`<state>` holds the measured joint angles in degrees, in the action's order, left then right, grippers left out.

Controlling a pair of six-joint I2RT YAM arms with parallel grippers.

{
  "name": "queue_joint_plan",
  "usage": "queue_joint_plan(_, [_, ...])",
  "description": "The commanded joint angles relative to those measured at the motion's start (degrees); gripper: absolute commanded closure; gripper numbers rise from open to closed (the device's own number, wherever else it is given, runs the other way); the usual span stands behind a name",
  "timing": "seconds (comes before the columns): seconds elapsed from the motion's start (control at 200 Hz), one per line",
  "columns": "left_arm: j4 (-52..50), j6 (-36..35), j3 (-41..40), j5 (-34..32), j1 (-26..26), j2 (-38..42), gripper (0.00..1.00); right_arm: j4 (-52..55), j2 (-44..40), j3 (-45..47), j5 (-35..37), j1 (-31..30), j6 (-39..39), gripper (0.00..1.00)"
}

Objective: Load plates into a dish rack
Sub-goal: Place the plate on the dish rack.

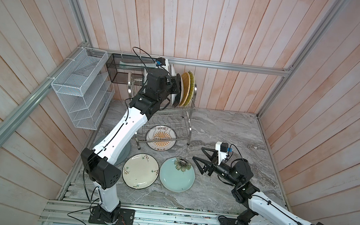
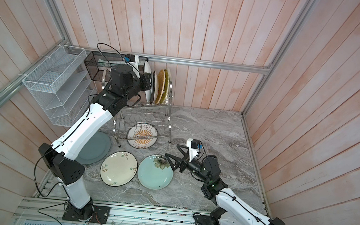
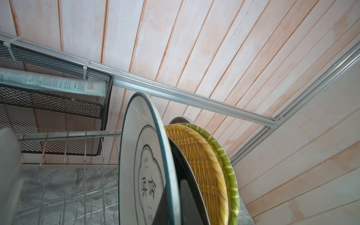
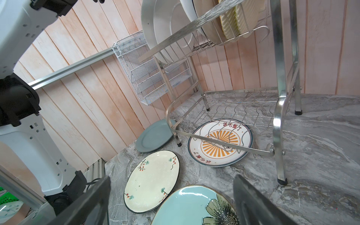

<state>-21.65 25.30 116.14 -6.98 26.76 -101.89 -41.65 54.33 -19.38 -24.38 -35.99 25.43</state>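
Observation:
My left gripper (image 1: 175, 87) is shut on the rim of a white lettered plate (image 3: 148, 165). It holds the plate upright over the upper tier of the steel dish rack (image 1: 188, 118), close beside a black plate (image 3: 183, 167), a woven yellow plate (image 3: 196, 155) and a green one (image 3: 224, 159). Whether its lower edge sits in a slot is hidden. On the table lie a sunburst plate (image 1: 161, 138) partly under the rack's lower tier, a cream floral plate (image 1: 140, 170), a pale blue plate (image 1: 176, 175) and a grey plate (image 2: 95, 147). My right gripper (image 1: 198, 153) hangs open over the pale blue plate's (image 4: 187, 206) right edge.
A white mesh shelf basket (image 1: 80, 87) hangs on the left wall. A black mesh box (image 1: 124, 69) with a tube in it hangs on the back rail, just left of the rack's upper tier. Another pale plate (image 4: 155, 25) stands at that tier's left end.

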Motion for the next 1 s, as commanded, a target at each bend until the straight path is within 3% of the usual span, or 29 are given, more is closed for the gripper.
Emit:
queue_joint_plan(0.0, [2.74,0.63,-0.11,-2.14,0.08,-0.15,1.00,-1.85,0.25,0.13,0.12,-0.49,0.15,0.02])
queue_joint_plan(0.7, [1.68,-4.88,1.35,-8.36,2.99,1.84,1.00,-2.14,0.95,-0.05,-0.25,-0.65,0.59,0.02])
queue_joint_plan(0.995, [4.57,-3.86,-3.15,-8.97,3.38,3.94,1.00,-2.13,1.64,-0.25,-0.32,-0.77,0.60,0.02])
